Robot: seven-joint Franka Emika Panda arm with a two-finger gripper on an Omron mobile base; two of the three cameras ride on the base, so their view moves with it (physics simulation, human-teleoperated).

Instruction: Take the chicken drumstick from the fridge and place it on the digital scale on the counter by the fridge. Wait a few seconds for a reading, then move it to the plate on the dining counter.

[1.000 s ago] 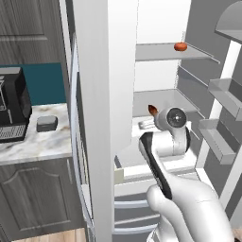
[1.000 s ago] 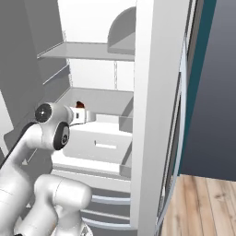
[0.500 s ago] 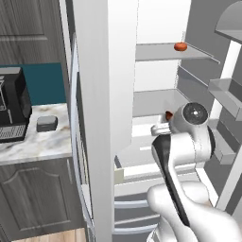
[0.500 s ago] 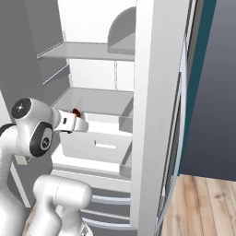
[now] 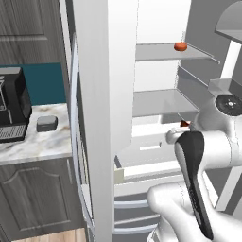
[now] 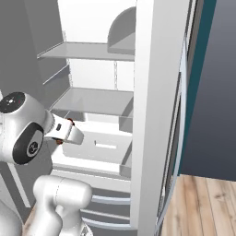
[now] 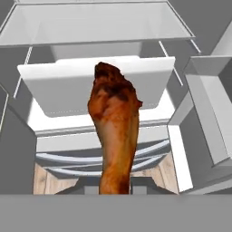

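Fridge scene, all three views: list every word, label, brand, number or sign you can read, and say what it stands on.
None can be read.
The coffee machine, the digital scale and the fridge carry no legible text.
The round caps on the arm's joints bear a small mark, too small to read.
The chicken drumstick, held in the gripper, bears no label.

Chicken drumstick (image 7: 114, 131): rough, mottled orange-brown skin, slight sheen. Fridge (image 5: 101, 94): smooth matt grey-silver shell, white plastic-looking interior. Counter (image 5: 33, 144): polished veined marble. Digital scale (image 5: 47, 124): matt grey, smooth. Floor (image 6: 203, 207): pale wood planks
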